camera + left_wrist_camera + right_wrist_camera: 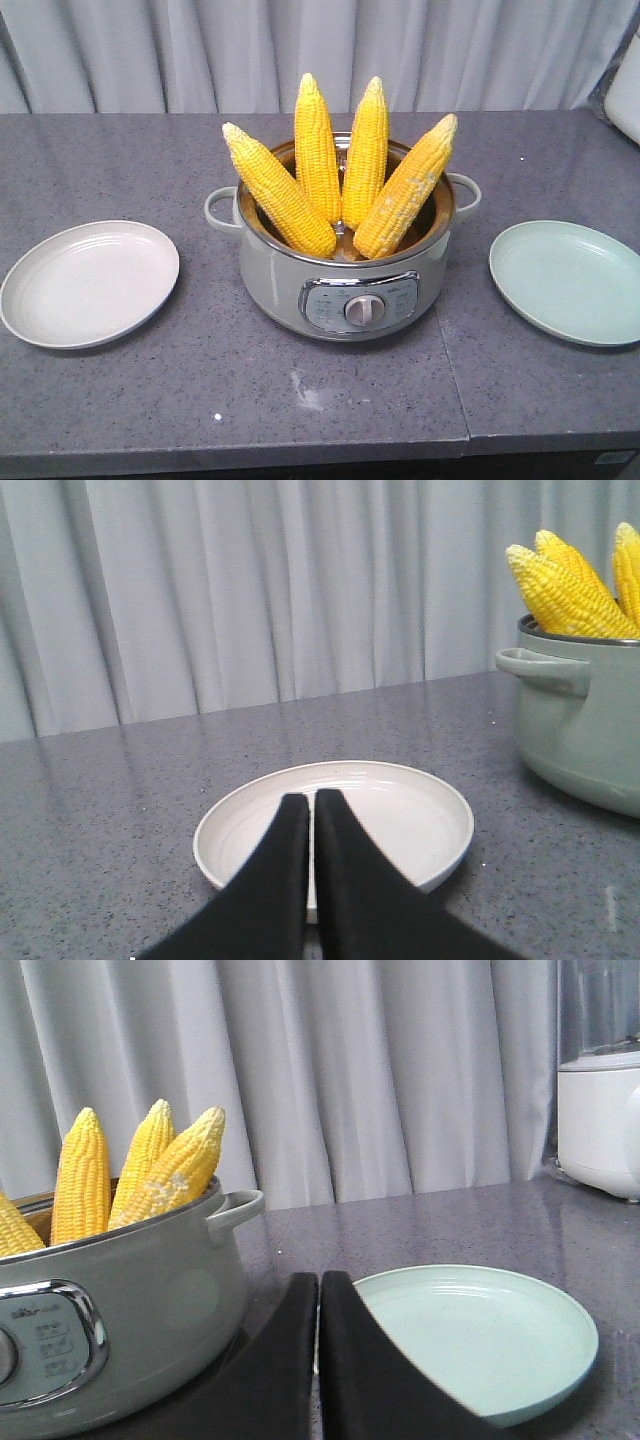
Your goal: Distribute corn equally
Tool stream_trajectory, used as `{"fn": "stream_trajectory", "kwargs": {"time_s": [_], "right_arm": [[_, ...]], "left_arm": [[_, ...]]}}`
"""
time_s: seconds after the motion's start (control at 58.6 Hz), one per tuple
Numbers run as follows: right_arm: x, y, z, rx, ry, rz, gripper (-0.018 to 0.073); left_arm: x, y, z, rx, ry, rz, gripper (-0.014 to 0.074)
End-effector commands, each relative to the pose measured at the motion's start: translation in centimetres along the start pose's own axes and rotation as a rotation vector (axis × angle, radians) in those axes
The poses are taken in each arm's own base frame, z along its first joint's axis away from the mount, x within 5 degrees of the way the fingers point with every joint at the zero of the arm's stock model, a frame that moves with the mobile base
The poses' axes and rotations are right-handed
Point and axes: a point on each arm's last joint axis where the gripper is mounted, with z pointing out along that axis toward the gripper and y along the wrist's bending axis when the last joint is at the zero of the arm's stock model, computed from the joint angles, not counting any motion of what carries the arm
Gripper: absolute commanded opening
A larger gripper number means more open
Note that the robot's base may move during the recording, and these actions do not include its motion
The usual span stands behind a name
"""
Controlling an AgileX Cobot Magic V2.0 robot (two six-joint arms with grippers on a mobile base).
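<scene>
Left wrist-mounted view: the left pincer (312, 815) sits at lower centre, its two black fingers pressed together and gripping nothing, in front of the white plate (400, 810). Over on the other side, the right pincer (319, 1295) is likewise closed and empty, beside the green plate (480, 1340). All four cobs of corn (316, 160) stand tips-up in the pot (270, 270) mid-table (200, 400), between the plates.

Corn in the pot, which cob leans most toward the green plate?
The rightmost cob, tipped over the pot's right rim; the middle two stand nearly upright, the fourth leans left.
</scene>
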Motion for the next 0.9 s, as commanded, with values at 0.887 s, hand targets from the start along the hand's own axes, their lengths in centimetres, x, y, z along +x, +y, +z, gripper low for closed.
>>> {"fn": "stream_trajectory", "kwargs": {"time_s": [0.887], "right_arm": [[-0.05, 0.09, -0.03, -0.012, -0.056, -0.022, -0.0002]], "left_arm": [[-1.67, -0.15, -0.26, 0.022, -0.109, -0.007, -0.0006]]}}
